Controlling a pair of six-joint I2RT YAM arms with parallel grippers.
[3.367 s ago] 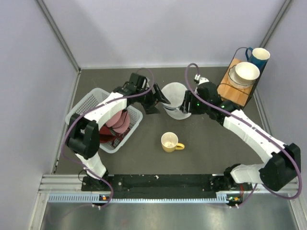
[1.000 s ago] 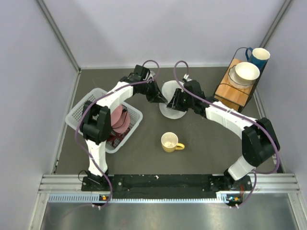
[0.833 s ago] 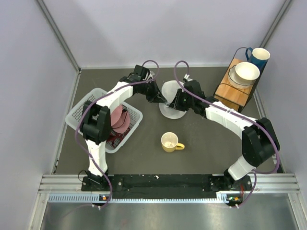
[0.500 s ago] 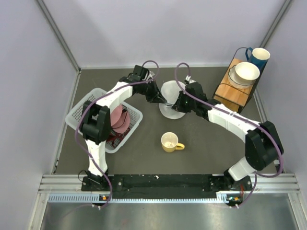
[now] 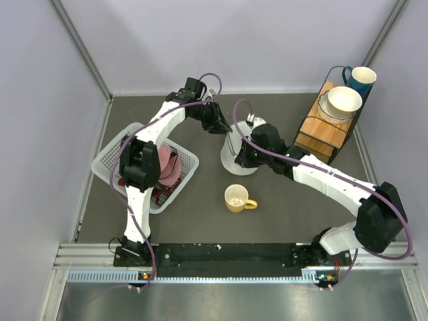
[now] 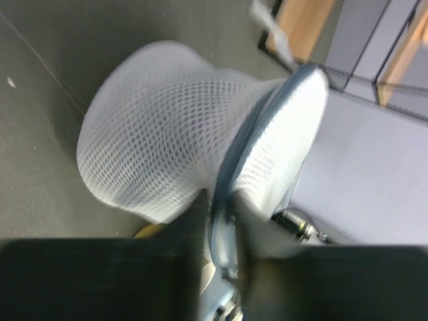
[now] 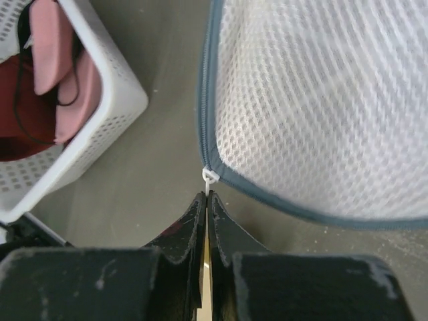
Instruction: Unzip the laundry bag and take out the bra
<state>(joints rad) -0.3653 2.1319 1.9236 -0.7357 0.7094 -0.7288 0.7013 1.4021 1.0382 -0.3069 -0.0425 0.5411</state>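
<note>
Top external view, from the arm bases outward: a yellow mug (image 5: 237, 198) stands upright on the dark tabletop (image 5: 200, 221), handle to the right. To the left, a little farther back, is a white lattice basket (image 5: 107, 148) with pink and dark red garments (image 5: 164, 167) inside.

Just beyond the mug, between the basket and a wooden stand, is the laundry bag (image 5: 233, 159). The white mesh pod is tipped up on edge, and both arms meet at it. Whether its near edge touches the tabletop cannot be told.

The right fingers (image 7: 199, 208) are at the bag's near lower edge and pressed fully together. The small white zipper pull (image 7: 209, 176) hangs from the grey-blue zipper seam (image 7: 204, 100), and its lower end runs in between their tips.

The left fingers (image 6: 194, 224) reach the bag's far upper edge from the left and are nearly closed. They pinch the grey-blue rim of the bag between them, though that wrist view is blurred. The seam runs closed along all that shows.

Farthest back on the right, well apart from the bag, the wooden stand (image 5: 317, 130) carries a white bowl (image 5: 343, 100). A blue mug (image 5: 361, 79) is just behind the bowl.
</note>
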